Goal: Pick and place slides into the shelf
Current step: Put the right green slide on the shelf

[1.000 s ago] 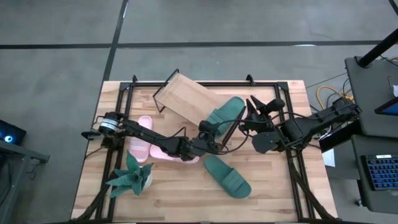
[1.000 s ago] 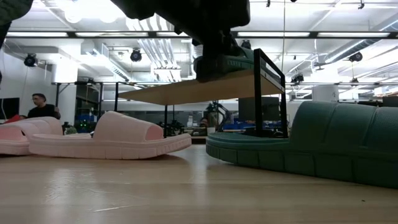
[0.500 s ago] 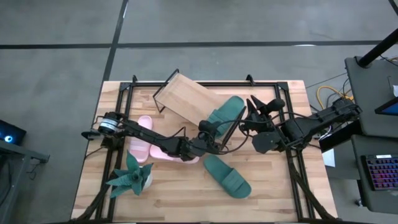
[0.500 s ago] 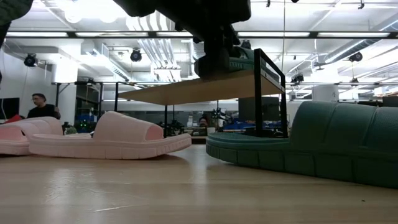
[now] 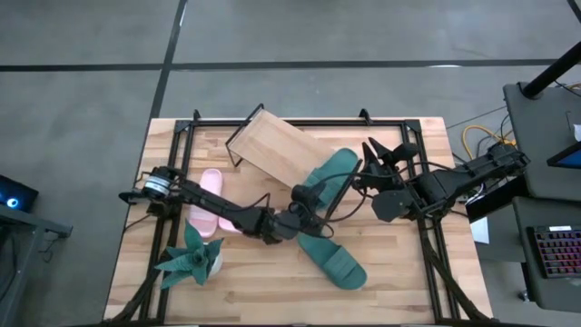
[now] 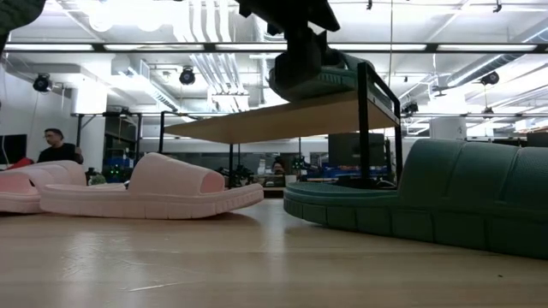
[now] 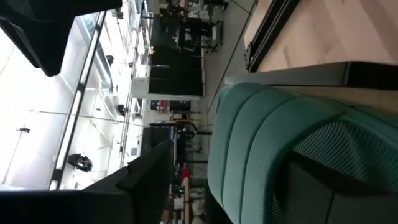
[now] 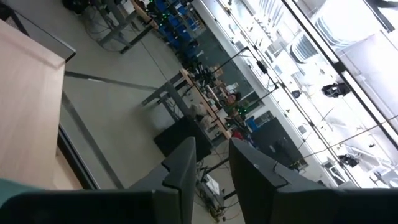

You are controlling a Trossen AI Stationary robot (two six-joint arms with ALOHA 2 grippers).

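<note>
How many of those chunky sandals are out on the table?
4: a dark green slide on the shelf's end, another green slide on the table, and two pink slides side by side, partly hidden under the left arm.

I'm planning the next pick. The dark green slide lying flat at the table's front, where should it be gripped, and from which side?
Probably pinch the green slide across its wide strap, coming straight down from above: it lies sole-down on the table, with the strap arched upward.
</note>
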